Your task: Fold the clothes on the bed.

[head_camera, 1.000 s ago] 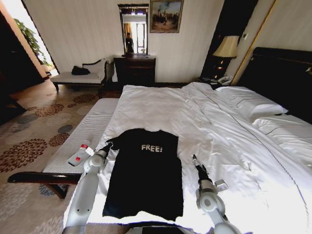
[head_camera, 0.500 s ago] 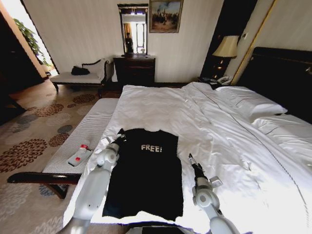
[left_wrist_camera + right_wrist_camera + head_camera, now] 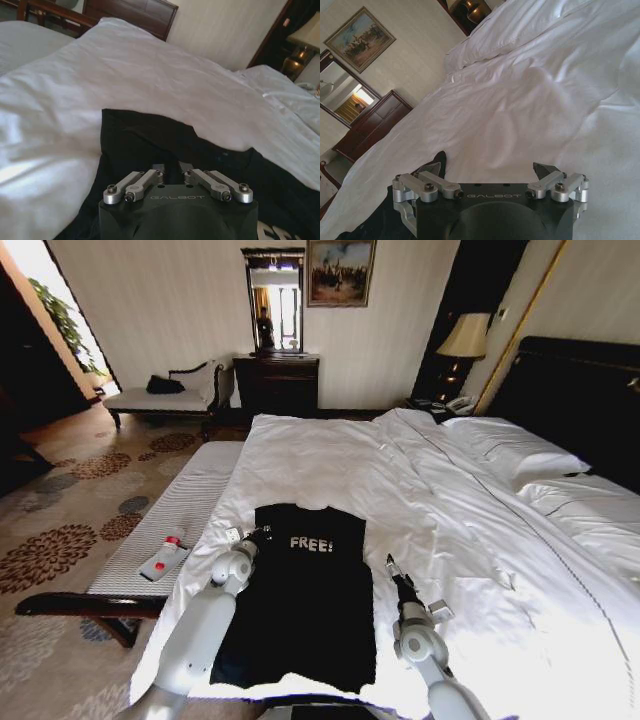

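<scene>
Left hand has folded the shirt's sleeve side inward while the right waits beside it.

The black T-shirt (image 3: 300, 590) lies flat, lettering up, near the foot edge of the bed (image 3: 450, 500). The left hand (image 3: 262, 534) sits over its left shoulder, fingers (image 3: 156, 172) slightly apart and letting go of the dark fabric. The right hand (image 3: 389, 562) rests on the white duvet (image 3: 530, 100) just beside the shirt's right edge, spread wide and released. To do this step well, the left hand had to carry the pinched edge low and straight toward the centre line, keeping the fold parallel to the side seam; pulling upward would likely have dragged the whole shirt and wrinkled it.
</scene>
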### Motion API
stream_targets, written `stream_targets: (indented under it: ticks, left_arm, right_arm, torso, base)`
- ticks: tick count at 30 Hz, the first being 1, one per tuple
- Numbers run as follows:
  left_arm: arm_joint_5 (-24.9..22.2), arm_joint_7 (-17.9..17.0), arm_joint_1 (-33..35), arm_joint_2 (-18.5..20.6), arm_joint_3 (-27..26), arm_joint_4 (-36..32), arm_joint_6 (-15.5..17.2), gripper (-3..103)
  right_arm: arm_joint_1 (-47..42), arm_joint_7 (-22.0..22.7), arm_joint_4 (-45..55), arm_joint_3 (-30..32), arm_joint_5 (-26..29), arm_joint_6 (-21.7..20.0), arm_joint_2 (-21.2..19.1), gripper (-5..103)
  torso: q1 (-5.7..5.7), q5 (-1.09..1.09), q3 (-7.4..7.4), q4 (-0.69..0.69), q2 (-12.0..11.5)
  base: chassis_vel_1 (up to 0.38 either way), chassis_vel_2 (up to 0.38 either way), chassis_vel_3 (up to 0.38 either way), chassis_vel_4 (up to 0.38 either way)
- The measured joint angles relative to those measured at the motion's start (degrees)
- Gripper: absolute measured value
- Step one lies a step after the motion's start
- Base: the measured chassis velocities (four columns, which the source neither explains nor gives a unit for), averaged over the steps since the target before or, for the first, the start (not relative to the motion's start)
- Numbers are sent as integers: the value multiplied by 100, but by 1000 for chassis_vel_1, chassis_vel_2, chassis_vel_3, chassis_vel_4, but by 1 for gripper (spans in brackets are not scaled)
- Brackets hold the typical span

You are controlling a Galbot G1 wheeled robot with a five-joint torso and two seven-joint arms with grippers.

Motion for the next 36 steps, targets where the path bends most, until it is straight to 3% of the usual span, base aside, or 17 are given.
stream_targets:
  ticks: [5, 9, 11, 13, 15, 16, 19, 20, 22, 24, 26, 30, 36]
  left_arm:
    - [43, 80, 54, 84, 23, -182, 193, 40]
    - [75, 120, 52, 94, 8, -263, 237, 45]
    - [66, 160, 18, 82, -82, -350, 254, 61]
    - [47, 160, -2, 67, -117, -349, 252, 61]
    - [-131, 137, -135, -21, -304, -229, 213, 72]
    - [-131, 137, -135, -21, -304, -229, 213, 72]
    - [-579, 126, -569, -205, -660, 299, 92, 88]
    - [-579, 126, -569, -205, -660, 299, 92, 88]
    - [-768, 126, -960, -331, -842, 888, -16, 97]
    - [-856, 142, -1269, -422, -941, 1526, -91, 100]
    - [-880, 154, -1326, -442, -957, 1667, -96, 100]
    - [-1004, 355, -1632, -636, -999, 2562, -122, 100]
    - [-804, 588, -1908, -767, -952, 3200, -300, 100]
  right_arm:
    - [-19, -7, -3, -14, -34, 1, 32, 100]
    - [-35, -8, -3, -15, -45, 1, 41, 100]
    - [-65, -9, 3, -4, -57, 2, 44, 100]
    - [-70, -10, 4, 0, -59, 2, 45, 100]
    - [-84, -15, 4, 12, -73, 7, 45, 100]
    - [-84, -15, 4, 12, -73, 7, 45, 100]
    - [-70, -19, -3, 11, -76, 10, 47, 100]
    - [-70, -19, -3, 11, -76, 10, 47, 100]
    - [-44, -20, -10, -11, -78, 11, 56, 100]
    - [-14, -20, -24, -32, -79, 11, 73, 100]
    - [-6, -20, -32, -39, -81, 11, 78, 100]
    - [54, -20, -81, -60, -86, 11, 96, 100]
    - [82, -23, -101, -49, -80, 12, 84, 100]
  torso:
    - [0, 0, 0, 0, 0]
    - [0, -1, 0, 0, 0]
    - [0, 0, 0, 0, 0]
    - [0, 0, 0, 0, 0]
    - [0, 0, 0, -1, 0]
    - [0, 0, 0, -1, 0]
    - [0, 0, 0, 0, 0]
    - [0, 0, 0, 0, 0]
    - [1, -1, 0, -2, 0]
    - [1, 1, 0, -1, -1]
    - [1, 0, 0, -1, 0]
    - [1, 0, 1, 0, -1]
    - [1, 0, 0, -1, -1]
  base:
    - [0, 0, 0, 0]
    - [0, 0, 0, 0]
    - [0, 0, 0, 0]
    - [0, 0, 0, 0]
    - [0, 0, 0, 0]
    - [0, 0, 0, 0]
    - [0, 0, 0, 0]
    - [0, 0, 0, 0]
    - [0, 0, 0, 0]
    - [0, 0, 0, 0]
    - [0, 0, 0, 0]
    - [0, 0, 0, 0]
    - [0, 0, 0, 0]
